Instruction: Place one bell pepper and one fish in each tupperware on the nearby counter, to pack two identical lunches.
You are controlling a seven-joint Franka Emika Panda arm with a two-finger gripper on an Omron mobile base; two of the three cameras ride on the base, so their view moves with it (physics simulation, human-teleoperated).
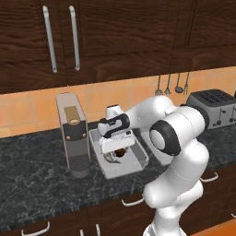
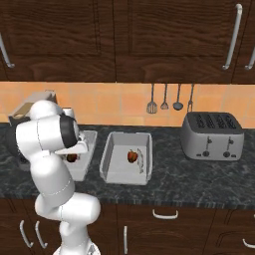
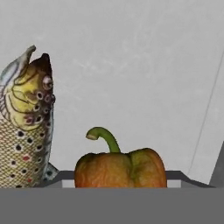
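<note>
Bell pepper (image 3: 120, 168) sits nearest the hand camera, fish (image 3: 26, 127) beside it, inside left tupperware (image 1: 137, 167). Gripper (image 1: 115, 154) hangs above them; jaw state cannot be told.

Two light-grey tupperware trays sit side by side on the dark marbled worktop (image 2: 174, 184). The right tray (image 2: 110, 172) holds an orange-red bell pepper (image 2: 132, 156) beside a thin fish (image 2: 141, 158). The left tray (image 1: 140, 159) holds a stemmed pepper (image 3: 120, 168) and speckled fish (image 3: 26, 131).
</note>
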